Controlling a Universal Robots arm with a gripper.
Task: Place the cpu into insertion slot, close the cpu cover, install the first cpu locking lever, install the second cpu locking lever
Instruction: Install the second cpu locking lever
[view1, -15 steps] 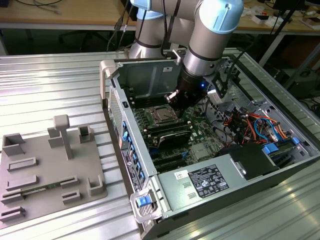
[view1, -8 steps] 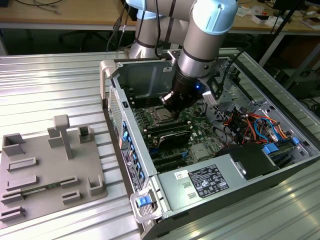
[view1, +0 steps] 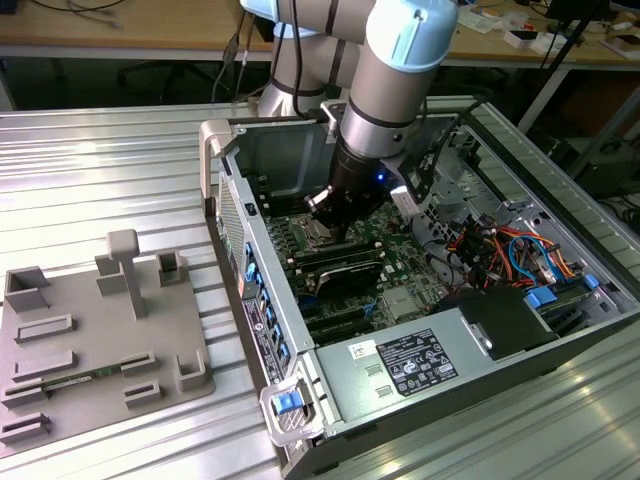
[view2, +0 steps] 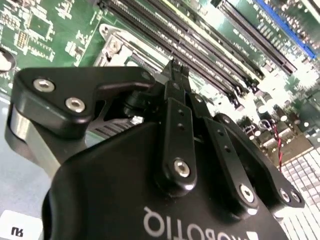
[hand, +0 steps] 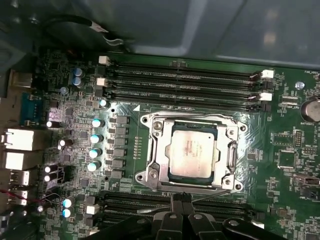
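The cpu (hand: 192, 152), a dull silver-grey square, lies flat in the insertion slot (hand: 146, 176) on the green board. The cpu cover (hand: 158, 150), a shiny metal frame, is folded down around it with the chip showing through its window. My gripper (hand: 181, 199) is shut, with its black fingertips pressed together at the socket's edge. A thin metal lever rod (hand: 212, 192) runs beside them. In the second wrist view the gripper (view2: 173, 66) points down at the board beside the memory slots. In the exterior view the gripper (view1: 335, 226) hangs inside the open computer case over the socket.
Long black memory slots (hand: 185, 82) flank the socket on two sides. Silver capacitors (hand: 96, 137) stand beside it. A white-labelled grey box (view1: 400, 365) and coloured cables (view1: 500, 250) sit in the case. A grey fixture plate (view1: 90, 340) lies at the exterior view's left.
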